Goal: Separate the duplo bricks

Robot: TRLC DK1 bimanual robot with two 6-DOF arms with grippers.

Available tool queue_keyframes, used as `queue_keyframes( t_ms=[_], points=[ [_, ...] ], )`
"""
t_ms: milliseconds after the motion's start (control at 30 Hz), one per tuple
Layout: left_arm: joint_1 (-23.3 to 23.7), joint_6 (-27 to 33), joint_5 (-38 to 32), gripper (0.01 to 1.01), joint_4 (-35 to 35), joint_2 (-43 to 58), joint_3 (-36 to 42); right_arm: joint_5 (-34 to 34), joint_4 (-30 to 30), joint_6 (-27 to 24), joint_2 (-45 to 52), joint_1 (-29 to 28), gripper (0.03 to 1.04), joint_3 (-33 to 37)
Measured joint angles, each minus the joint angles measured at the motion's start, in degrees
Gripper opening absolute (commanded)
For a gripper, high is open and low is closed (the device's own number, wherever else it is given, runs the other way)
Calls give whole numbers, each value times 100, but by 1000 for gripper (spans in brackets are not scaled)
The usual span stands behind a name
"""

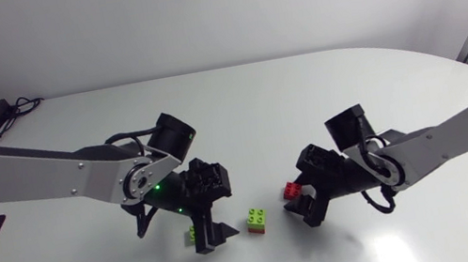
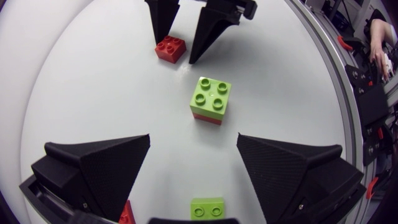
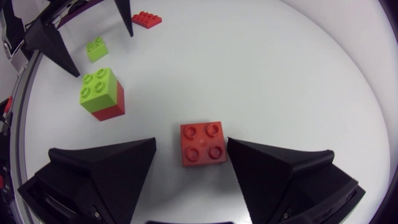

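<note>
1. Stack (image 1: 256,220) of green on red stands joined at mid-tabletop (image 1: 304,91), between the two tools and touched by neither. By this view, the separating is not yet done.
2. Left tool (image 1: 216,237), spread wide and holding nothing, hangs just left of the stack, which lies ahead of its fingers in the left wrist view.
3. Right tool (image 1: 305,203), just right of the stack, is also spread and straddles a loose red brick (image 3: 203,143). Only one finger looks close to the brick, so there is no grip.
4. Risk: a tool closing across both layers would clamp the stack whole, and nothing would part.
5. Risk: one tool pulling alone would likely slide or tip the stack on the smooth tabletop, because the lower red half needs holding down.
6. Risk: a loose green brick (image 2: 207,208) and a second red brick (image 2: 127,214) lie right beneath the left tool. A descent or swing could knock them away or jam one under a finger.
7. Risk: the right tool, moving left toward the stack, could shove the red brick into it.
8. Risk: both tools converging on so small a target could strike each other.
</note>
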Motion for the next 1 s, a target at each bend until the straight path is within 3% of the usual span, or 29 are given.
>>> queue_keyframes(
  t_ms=[433, 733, 1000],
  points=[
    [0, 11, 55, 970, -2, 382, 470, -168, -1021, -15, -1596, -190, 987, -44],
    [-153, 435, 374, 956, -647, 616, 874, -382, -1327, -59, -2026, -308, 989, -52],
    [-249, 970, 433, 875, -1440, 942, 1405, -616, -1342, -166, -2142, -494, 987, -177]
  ],
)
